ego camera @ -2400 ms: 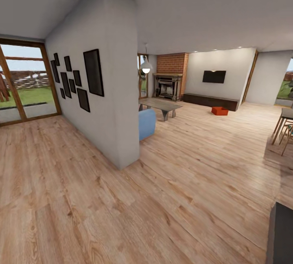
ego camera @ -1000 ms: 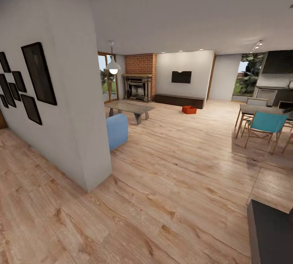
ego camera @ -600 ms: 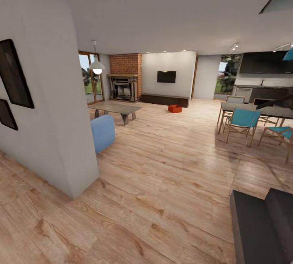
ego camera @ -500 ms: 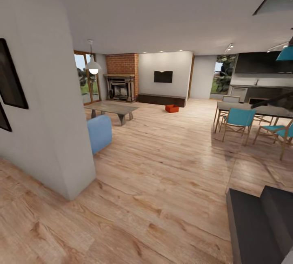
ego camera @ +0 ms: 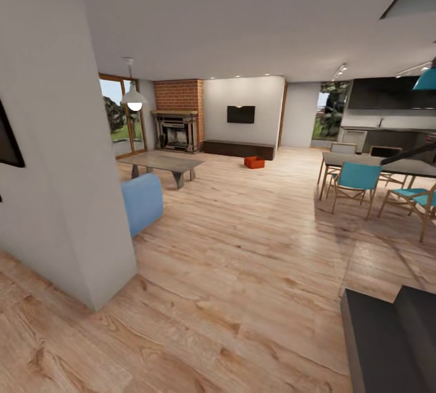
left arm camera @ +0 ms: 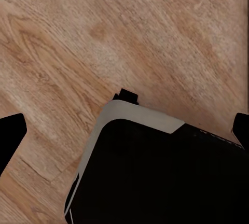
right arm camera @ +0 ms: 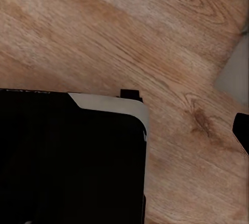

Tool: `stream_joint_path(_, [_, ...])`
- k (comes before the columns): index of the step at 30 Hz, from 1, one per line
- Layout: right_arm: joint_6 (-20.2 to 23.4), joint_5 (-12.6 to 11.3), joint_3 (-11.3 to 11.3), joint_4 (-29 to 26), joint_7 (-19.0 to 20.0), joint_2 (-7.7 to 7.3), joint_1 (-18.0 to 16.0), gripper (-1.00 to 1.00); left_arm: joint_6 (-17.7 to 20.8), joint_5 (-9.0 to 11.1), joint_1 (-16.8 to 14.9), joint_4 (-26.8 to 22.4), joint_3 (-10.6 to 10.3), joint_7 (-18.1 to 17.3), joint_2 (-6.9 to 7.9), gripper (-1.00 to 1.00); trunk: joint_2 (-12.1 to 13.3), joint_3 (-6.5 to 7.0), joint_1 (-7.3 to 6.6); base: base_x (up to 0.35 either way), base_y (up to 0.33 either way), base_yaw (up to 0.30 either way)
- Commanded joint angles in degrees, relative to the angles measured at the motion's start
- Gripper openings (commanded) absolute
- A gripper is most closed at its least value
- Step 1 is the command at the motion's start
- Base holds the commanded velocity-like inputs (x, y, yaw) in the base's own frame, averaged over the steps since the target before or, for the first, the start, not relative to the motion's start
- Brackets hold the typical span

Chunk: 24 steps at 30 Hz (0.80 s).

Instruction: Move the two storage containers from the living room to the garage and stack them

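Orange-red storage container (ego camera: pixel 254 162) far off on wood-plank floor (ego camera: pixel 254 247); both tools' fingertips spread, nothing between.

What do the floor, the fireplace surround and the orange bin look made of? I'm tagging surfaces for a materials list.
Floor: light wood planks with a faint sheen, shown by grain, knots and board seams. Fireplace surround: red brick, matte, with visible courses. Bin: smooth, uniformly orange-red, probably plastic; too far off to be sure.
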Motion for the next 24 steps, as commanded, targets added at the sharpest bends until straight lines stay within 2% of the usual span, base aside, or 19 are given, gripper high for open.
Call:
stream_joint_path(1, [-0.32,0.04,0.29,0.18,0.08,-0.01,-0.09,1.0,-0.07,0.02,-0.04,0.0,0.43,0.08,-0.01,1.0,-0.08,-0.11,0.05,0.323,0.0,0.0])
stream_joint_path(16, [-0.17,-0.54,0.12,0.18,-0.05,0.4,-0.09,1.0,0.01,0.02,-0.05,0.0,0.35,0.08,-0.09,1.0,-0.08,-0.11,0.05,0.323,0.0,0.0])
stream_joint_path(24, [-0.18,-0.53,0.19,0.18,-0.02,0.05,-0.1,1.0,-0.06,-0.01,-0.04,0.04,0.34,0.08,-0.08,1.0,-0.08,-0.11,0.05,0.324,0.0,0.0])
